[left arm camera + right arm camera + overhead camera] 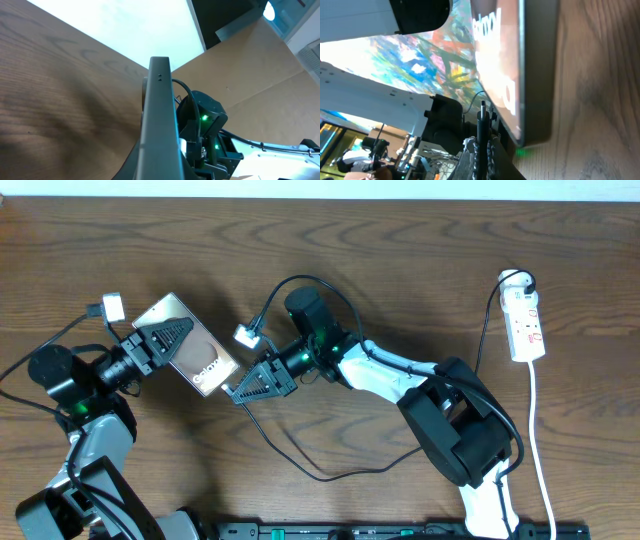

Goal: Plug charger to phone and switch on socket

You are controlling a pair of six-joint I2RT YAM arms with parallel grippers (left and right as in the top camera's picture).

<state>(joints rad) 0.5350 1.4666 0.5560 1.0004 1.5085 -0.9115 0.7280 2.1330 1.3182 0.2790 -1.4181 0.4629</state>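
While its slack loops over the brown wooden counter [420,240] nearest the arm bases, the long thin black charger cable [325,477] runs up to the right tool [238,388], whose fingers are clamped on its small plug tip. That tip sits just beside the lower end of the small flat brownish-grey phone [205,362] with white "Galaxy" lettering; whether it is seated I cannot tell. The left tool [172,336] is clamped on the phone's other end, left of centre. Farther off, well apart at the right, lies the small white elongated power strip socket [527,325], its white cord trailing back along the counter's right side.
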